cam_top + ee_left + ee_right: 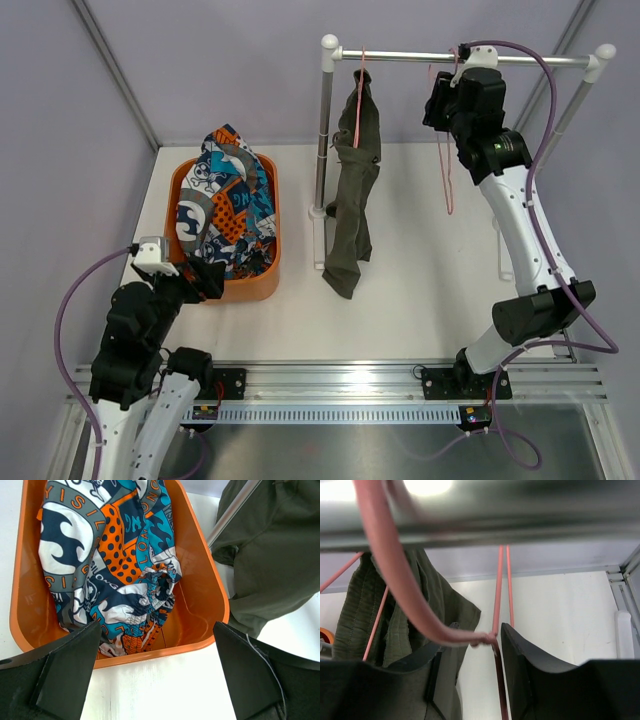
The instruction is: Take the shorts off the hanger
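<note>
The olive-green shorts (355,190) hang from a pink hanger (362,65) on the metal rail (400,56); they also show in the left wrist view (275,555) and the right wrist view (400,615). The printed shorts (228,200) lie in the orange basket (255,290), also seen in the left wrist view (110,555). My right gripper (452,72) is up at the rail, its jaws partly open around the neck of an empty pink hanger (498,590), which rests against the right finger (520,655). My left gripper (205,280) is open and empty over the basket's near rim (200,585).
The rack's left post (324,130) stands just left of the hanging shorts, and its right post (565,120) slants at the far right. The empty hanger (447,170) dangles below the rail. Grey walls close in the table on three sides.
</note>
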### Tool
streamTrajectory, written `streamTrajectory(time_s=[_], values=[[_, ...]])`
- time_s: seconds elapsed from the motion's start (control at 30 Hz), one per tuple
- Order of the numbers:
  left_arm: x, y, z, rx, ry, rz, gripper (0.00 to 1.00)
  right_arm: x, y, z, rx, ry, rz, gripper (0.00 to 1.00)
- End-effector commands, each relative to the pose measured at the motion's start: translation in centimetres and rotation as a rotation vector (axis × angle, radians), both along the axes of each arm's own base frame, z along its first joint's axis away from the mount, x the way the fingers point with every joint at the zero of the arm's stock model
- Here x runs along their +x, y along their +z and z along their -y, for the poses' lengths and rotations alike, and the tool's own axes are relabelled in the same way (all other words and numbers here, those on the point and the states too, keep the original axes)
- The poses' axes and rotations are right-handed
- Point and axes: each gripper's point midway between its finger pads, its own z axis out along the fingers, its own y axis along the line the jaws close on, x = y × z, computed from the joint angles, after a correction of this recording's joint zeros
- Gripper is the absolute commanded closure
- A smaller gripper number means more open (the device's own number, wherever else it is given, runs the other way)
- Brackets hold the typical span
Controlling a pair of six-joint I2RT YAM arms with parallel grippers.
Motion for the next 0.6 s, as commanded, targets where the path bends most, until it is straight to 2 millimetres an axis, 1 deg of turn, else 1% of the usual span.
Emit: streamTrajectory(time_s=[0.0,0.07,0.1,0.17,0.2,0.27,0.3,0.4,0.43,0.5,0.53,0.57], values=[[0.4,1.9,-0.5,-0.020,0.033,0.090,0.01,-2.7,3.9,1.7,0.036,-0.057,0.069,0.52],[0.3,2.0,-0.5,-0.019,0.033,0.095,0.01,-3.5,4.4,1.9,0.051,-0.067,0.077,0.50],[0.3,2.0,-0.5,-0.020,0.033,0.093,0.01,-4.4,5.2,2.1,0.059,-0.066,0.094,0.48],[0.3,2.0,-0.5,-0.021,0.035,0.096,0.01,-5.3,5.8,2.2,0.074,-0.074,0.105,0.47],[0.3,1.9,-0.5,-0.020,0.033,0.093,0.01,-6.4,6.8,2.2,0.083,-0.068,0.128,0.46],[0.2,2.0,-0.6,-0.022,0.036,0.097,0.01,-7.6,7.3,2.2,0.086,-0.072,0.135,0.45],[0.3,1.9,-0.6,-0.021,0.036,0.096,0.01,-8.6,8.1,2.0,0.089,-0.069,0.153,0.44],[0.2,1.9,-0.6,-0.022,0.038,0.097,0.01,-10.6,9.5,0.4,0.076,-0.043,0.184,0.43],[0.2,1.9,-0.6,-0.022,0.041,0.100,0.01,-11.3,9.8,-1.5,0.069,-0.002,0.193,0.42],[0.2,1.9,-0.6,-0.024,0.041,0.100,0.01,-11.9,10.2,-3.2,0.062,0.035,0.200,0.41],[0.2,1.9,-0.6,-0.024,0.041,0.100,0.01,-12.0,10.1,-3.9,0.055,0.043,0.192,0.41],[0.2,1.9,-0.7,-0.024,0.043,0.100,0.01,-12.3,9.9,-5.6,0.049,0.082,0.187,0.41]])
